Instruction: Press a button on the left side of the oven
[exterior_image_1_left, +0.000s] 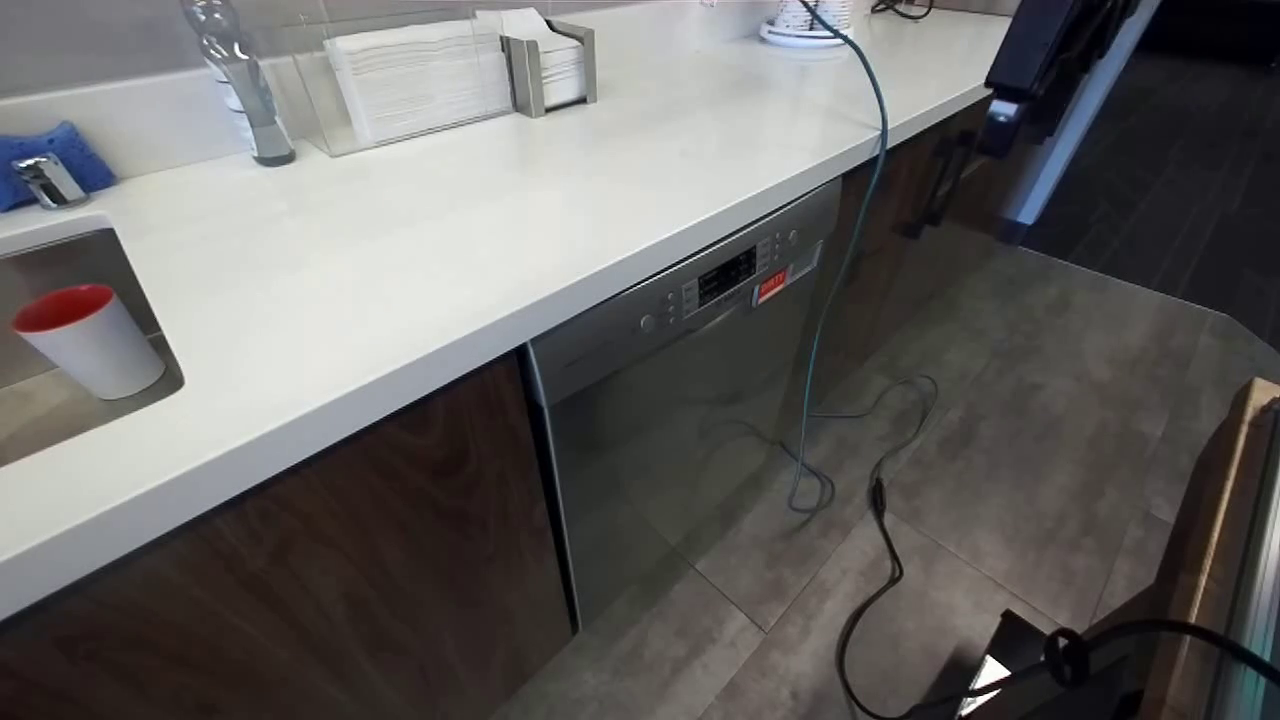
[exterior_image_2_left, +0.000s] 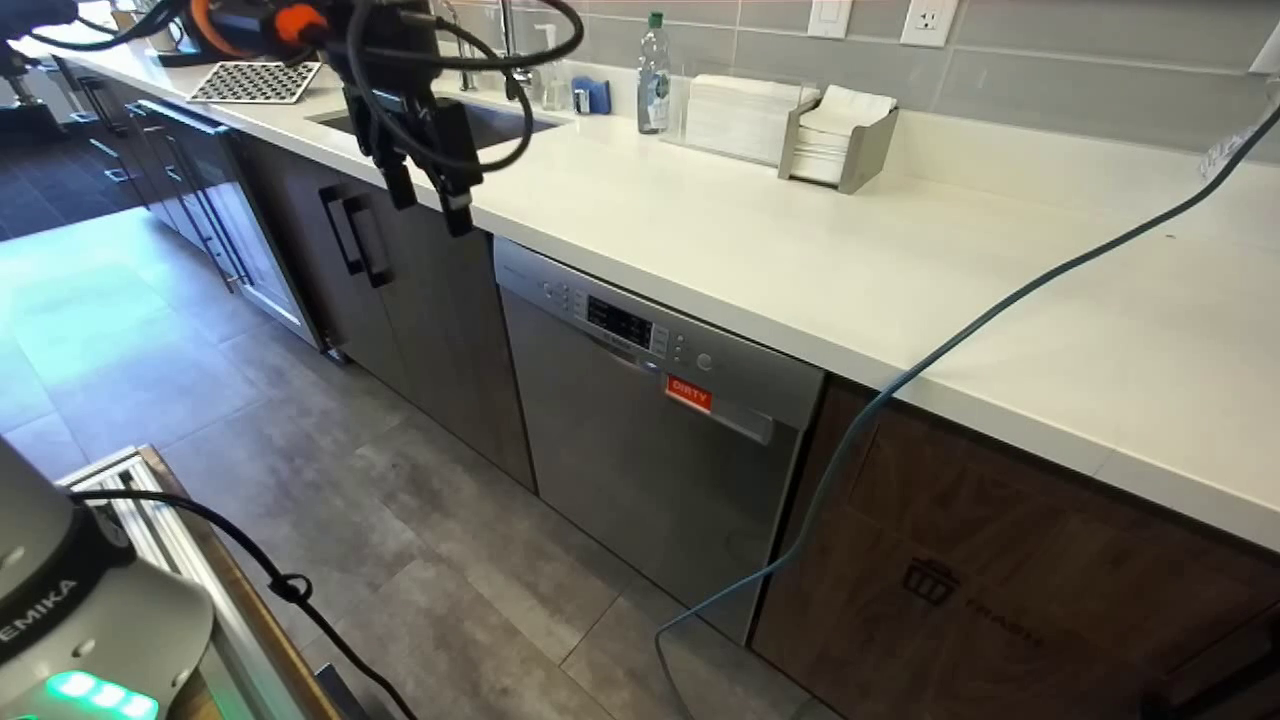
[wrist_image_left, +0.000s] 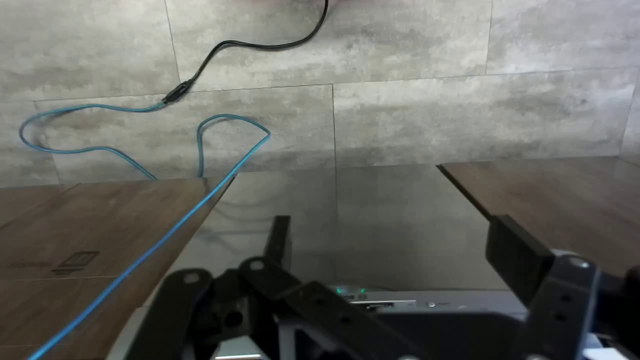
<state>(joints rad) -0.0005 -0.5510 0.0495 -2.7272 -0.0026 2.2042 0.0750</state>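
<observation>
Your claw (exterior_image_2_left: 430, 210) hangs in mid-air, its fingers (wrist_image_left: 517, 257) spread and nothing between them. Beyond it stands the oven (exterior_image_2_left: 640, 460) — more a dishwasher, by its looks — built in beneath the counter (exterior_image_2_left: 720, 230). You seem to be on the approach: no button is being touched. Next, likely bring the fingers together into one firm tip, sink below the counter's lip and press straight in on the small round control (exterior_image_1_left: 648, 323) at the right end of the panel (exterior_image_2_left: 620, 322). That overhang could catch your knuckles. The blue cable (wrist_image_left: 122, 275) droops near the oven's right side; paper towels (exterior_image_2_left: 745, 118) sit farther back.
</observation>
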